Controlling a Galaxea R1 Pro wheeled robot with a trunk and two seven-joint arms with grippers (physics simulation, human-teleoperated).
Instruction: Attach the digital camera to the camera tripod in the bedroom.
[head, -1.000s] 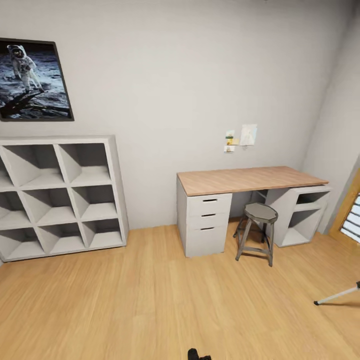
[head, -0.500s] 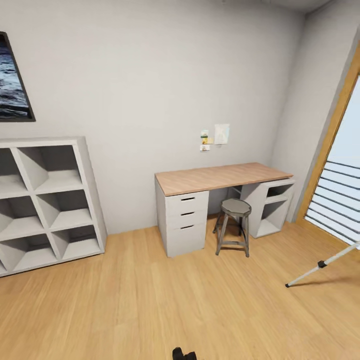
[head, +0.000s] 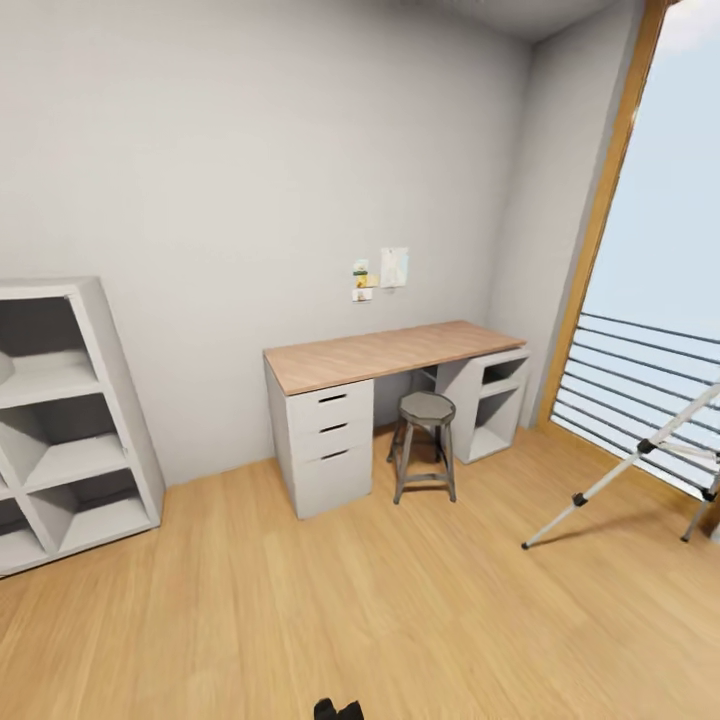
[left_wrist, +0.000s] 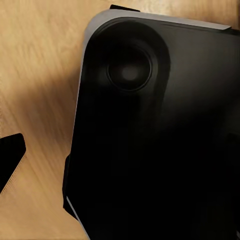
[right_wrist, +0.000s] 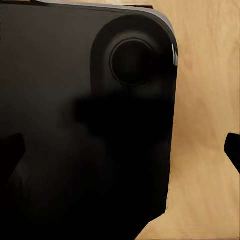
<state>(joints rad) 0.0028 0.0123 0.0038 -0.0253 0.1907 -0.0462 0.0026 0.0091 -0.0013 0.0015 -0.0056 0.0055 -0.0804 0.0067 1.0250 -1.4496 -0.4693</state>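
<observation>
The camera tripod (head: 610, 478) stands at the right edge of the head view, by the window. Only its silver-white legs with black joints and feet show; its head is cut off by the frame. The digital camera just shows on the floor at the bottom edge of the head view. Both wrist views look down at the wood floor and my own black base. My left gripper shows one black fingertip (left_wrist: 10, 160) at the picture's edge, the other lost against the base. My right gripper (right_wrist: 120, 150) has a fingertip (right_wrist: 233, 149) far out at the edge. Both stand open and hold nothing.
A wood-topped desk (head: 390, 352) with white drawers stands against the far wall, a grey octagonal stool (head: 425, 408) in front of it. A white cube shelf (head: 60, 440) fills the left. A tall window with railing (head: 650, 370) is on the right. Light wood floor (head: 380, 600) spreads ahead.
The head view has swung to the right: the shelf and desk slid left, the astronaut picture left the frame, and the window and more of the tripod's legs came in.
</observation>
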